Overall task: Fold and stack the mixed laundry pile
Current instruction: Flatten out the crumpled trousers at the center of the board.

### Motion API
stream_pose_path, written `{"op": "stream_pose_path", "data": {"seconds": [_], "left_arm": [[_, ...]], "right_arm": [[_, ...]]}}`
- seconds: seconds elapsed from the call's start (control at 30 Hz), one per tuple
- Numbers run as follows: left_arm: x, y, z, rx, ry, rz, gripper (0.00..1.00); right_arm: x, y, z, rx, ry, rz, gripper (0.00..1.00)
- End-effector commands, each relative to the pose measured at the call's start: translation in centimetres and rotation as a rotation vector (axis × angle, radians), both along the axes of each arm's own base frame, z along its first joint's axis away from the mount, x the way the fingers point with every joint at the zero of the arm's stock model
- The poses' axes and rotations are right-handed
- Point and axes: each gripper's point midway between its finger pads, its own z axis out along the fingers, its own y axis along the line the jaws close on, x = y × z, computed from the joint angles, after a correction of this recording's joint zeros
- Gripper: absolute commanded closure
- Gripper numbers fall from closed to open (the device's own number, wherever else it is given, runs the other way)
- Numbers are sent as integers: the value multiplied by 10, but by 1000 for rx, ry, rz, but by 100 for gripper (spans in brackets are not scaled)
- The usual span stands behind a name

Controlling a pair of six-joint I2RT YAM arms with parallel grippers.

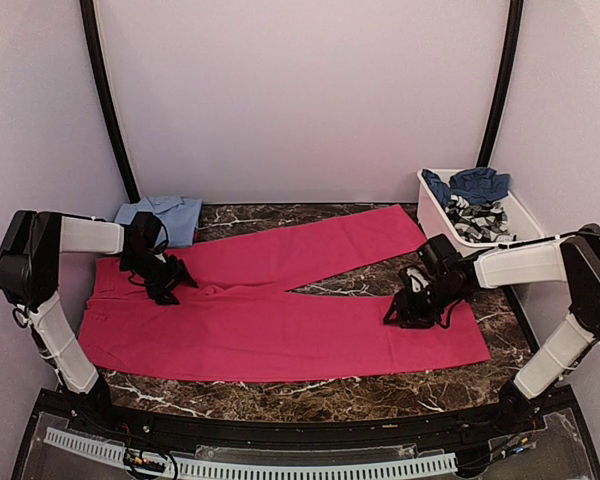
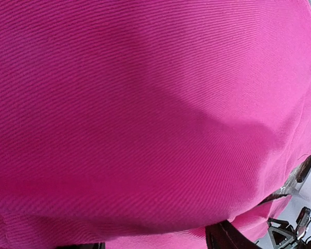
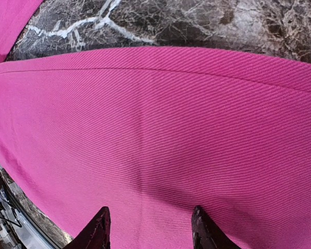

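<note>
Overhead, a large magenta-pink garment (image 1: 280,320), shaped like trousers, lay flat across the middle of the marble table (image 1: 330,395), with its waist toward nine o'clock and its two legs splaying toward three o'clock. The left gripper (image 1: 165,278) sat on the waist end at nine o'clock. Pink cloth filled its wrist view, but its jaws were parted, not gripping. The right gripper (image 3: 151,231) was poised over the nearer leg at four o'clock, jaws roughly half parted, nothing between them. A light blue shirt (image 1: 162,215) lay at ten o'clock. A white tub (image 1: 435,215) at two o'clock held a dark navy-blue garment (image 1: 475,183) and a grey-and-white patterned one (image 1: 477,218). Because the legs lay apart, an uneven fold would probably skew or bunch, and a shallow pinch could let the cloth slip.
</note>
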Motion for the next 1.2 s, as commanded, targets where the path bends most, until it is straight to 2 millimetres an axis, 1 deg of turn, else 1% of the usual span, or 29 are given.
{"op": "stream_pose_path", "data": {"seconds": [0.0, 0.03, 0.07, 0.1, 0.23, 0.3, 0.37, 0.4, 0.43, 0.47, 0.5, 0.53, 0.57, 0.6, 0.63, 0.67, 0.7, 0.73, 0.77, 0.8, 0.83, 0.87, 0.9, 0.93, 0.97, 1.0, 1.03, 1.13, 1.17], "left_arm": [[-12, 19, -1, 101, -31, -77, 33], [-14, 22, 11, 114, -60, -80, 33], [-24, 27, 10, 144, -39, -88, 32], [-30, 31, 14, 164, -40, -85, 32], [-63, 40, 10, 198, 24, -66, 32], [-72, 41, 8, 190, 37, -54, 32], [-72, 37, 12, 168, 9, -56, 32], [-67, 35, 20, 161, -34, -67, 32], [-56, 22, 33, 122, -110, -98, 32], [-47, 11, 51, 92, -205, -141, 32], [-31, -13, 73, 47, -322, -202, 32], [-28, -37, 85, 33, -381, -284, 31], [-11, -53, 110, 25, -467, -322, 29], [-7, -72, 101, 30, -446, -384, 29], [10, -86, 123, 20, -489, -408, 29], [25, -110, 125, -5, -494, -466, 31], [32, -121, 122, -11, -491, -496, 32], [44, -142, 120, -25, -490, -534, 33], [50, -151, 101, -20, -451, -557, 33], [56, -167, 108, -28, -473, -584, 33], [60, -173, 92, -14, -444, -604, 33], [64, -182, 95, -4, -452, -620, 33], [65, -187, 79, 2, -424, -635, 32], [65, -193, 77, -3, -421, -647, 32], [65, -194, 62, 0, -389, -647, 32], [65, -194, 55, 4, -374, -647, 31], [63, -192, 40, 11, -338, -641, 31], [54, -174, 5, 80, -225, -606, 31], [46, -166, -9, 82, -174, -577, 31]], "right_arm": [[-4, -9, -10, -38, 39, -12, 49], [-8, -11, -9, -36, 47, -18, 49], [-13, -12, -9, -31, 55, -23, 48], [-19, -13, -7, -16, 59, -30, 48], [-47, -11, 0, 37, 99, -29, 48], [-59, -10, 5, 38, 103, -18, 47], [-71, -9, 10, 43, 113, -5, 47], [-74, -8, 13, 47, 113, 8, 47], [-74, -6, 20, 53, 97, 17, 48], [-71, -7, 29, 56, 70, 22, 47], [-66, -7, 38, 51, 37, 19, 47], [-58, -7, 49, 52, -9, 23, 46], [-49, -7, 60, 55, -51, 21, 45], [-39, -8, 71, 53, -89, 13, 44], [-29, -10, 79, 48, -128, 10, 44], [-18, -11, 88, 41, -170, 5, 44], [-8, -12, 94, 33, -201, 1, 43], [3, -13, 98, 27, -229, 2, 43], [13, -15, 99, 14, -246, -5, 44], [20, -17, 97, -3, -249, -3, 44], [28, -18, 94, -18, -252, 0, 44], [35, -16, 91, -28, -254, 8, 44], [41, -14, 87, -35, -256, 19, 44], [46, -12, 85, -39, -256, 28, 44], [50, -10, 81, -48, -250, 35, 44], [54, -8, 78, -52, -247, 42, 44], [58, -5, 76, -47, -245, 50, 44], [63, 2, 65, -37, -223, 75, 45], [62, 3, 60, -31, -208, 84, 45]]}}
